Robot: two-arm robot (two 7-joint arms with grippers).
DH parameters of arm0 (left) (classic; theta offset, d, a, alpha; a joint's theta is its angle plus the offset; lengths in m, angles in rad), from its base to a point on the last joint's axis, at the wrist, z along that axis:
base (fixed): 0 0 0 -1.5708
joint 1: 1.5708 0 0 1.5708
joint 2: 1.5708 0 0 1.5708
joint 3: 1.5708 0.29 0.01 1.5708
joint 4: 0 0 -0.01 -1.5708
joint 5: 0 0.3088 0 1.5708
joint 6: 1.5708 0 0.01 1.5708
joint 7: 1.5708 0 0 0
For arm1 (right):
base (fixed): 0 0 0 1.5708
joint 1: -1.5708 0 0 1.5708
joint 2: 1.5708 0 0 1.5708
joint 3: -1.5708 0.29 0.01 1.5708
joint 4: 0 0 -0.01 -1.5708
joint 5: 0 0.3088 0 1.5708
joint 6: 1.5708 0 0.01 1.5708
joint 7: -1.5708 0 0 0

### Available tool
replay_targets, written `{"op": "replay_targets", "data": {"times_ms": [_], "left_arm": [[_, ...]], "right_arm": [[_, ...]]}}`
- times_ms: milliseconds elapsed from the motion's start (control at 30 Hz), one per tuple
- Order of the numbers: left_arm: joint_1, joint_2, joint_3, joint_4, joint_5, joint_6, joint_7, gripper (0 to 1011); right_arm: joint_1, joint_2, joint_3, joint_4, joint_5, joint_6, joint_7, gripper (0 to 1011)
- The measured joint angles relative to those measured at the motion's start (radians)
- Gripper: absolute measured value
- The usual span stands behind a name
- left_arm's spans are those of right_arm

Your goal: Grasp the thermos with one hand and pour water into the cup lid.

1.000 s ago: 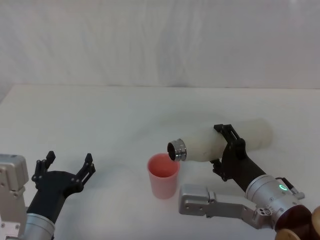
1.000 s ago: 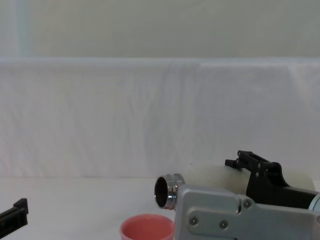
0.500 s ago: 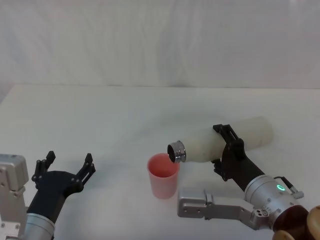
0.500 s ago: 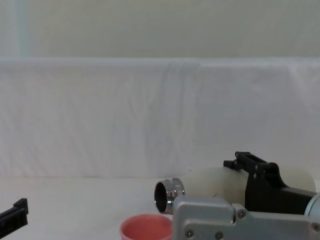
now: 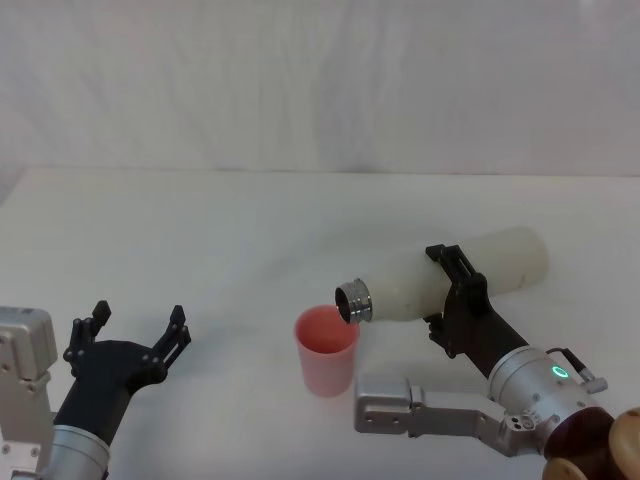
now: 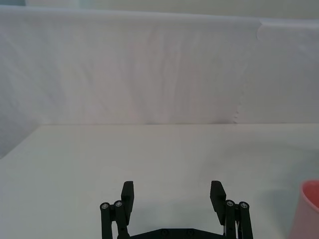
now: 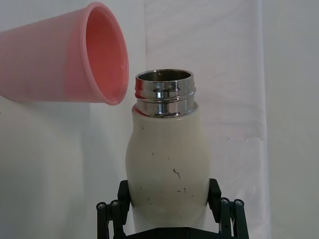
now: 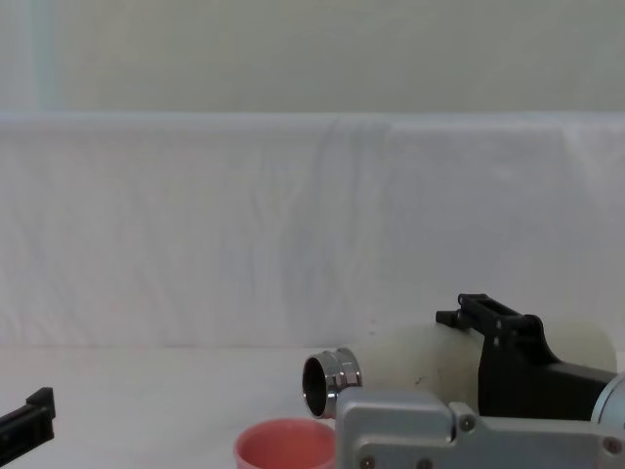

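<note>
1. Table (image 5: 200, 230): white, bare but for the cup.
2. Thermos (image 5: 470, 275): pinched mid-body in my right gripper (image 5: 455, 300), held off the table, lying near level, steel neck (image 5: 353, 301) tipped slightly down over the cup's near rim.
3. Cup (image 5: 326, 350): upright on the table, under the neck. No water seen.
4. Left gripper (image 5: 128, 345): parked low at left, jaws spread, empty.
5. Step: pouring. Next, I judge: tilt further, keeping the mouth over the cup.
</note>
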Motion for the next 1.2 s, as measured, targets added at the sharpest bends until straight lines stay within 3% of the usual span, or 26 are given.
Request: {"op": "replay_targets", "data": {"times_ms": [1200], "left_arm": [[0.0,0.0,0.0,0.0,0.0,0.0,0.0,1001]], "right_arm": [[0.025,-0.001,-0.019,0.014,-0.024,0.001,0.006,956]]}}
